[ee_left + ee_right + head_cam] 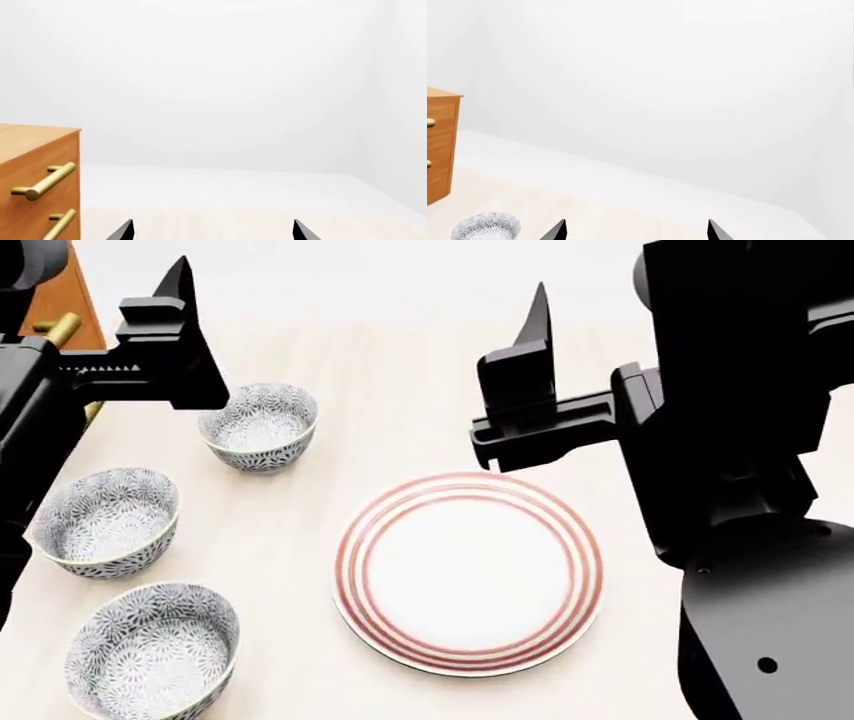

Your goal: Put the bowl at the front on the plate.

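Observation:
Three patterned bowls stand in a column at the table's left in the head view. The bowl at the front (151,652) is the one nearest me. To its right lies the red-ringed plate (467,571), with nothing on it. Both arms hover above the table. My left gripper (212,231) is open and holds nothing; one of its fingers (174,300) shows above the far bowl (260,426). My right gripper (636,231) is also open and holds nothing, and one of its fingers (537,325) shows beyond the plate.
The middle bowl (106,521) sits between the other two. A bowl (487,226) shows low in the right wrist view. A wooden cabinet (40,175) with brass handles stands at the table's far left corner (67,300). White walls lie beyond.

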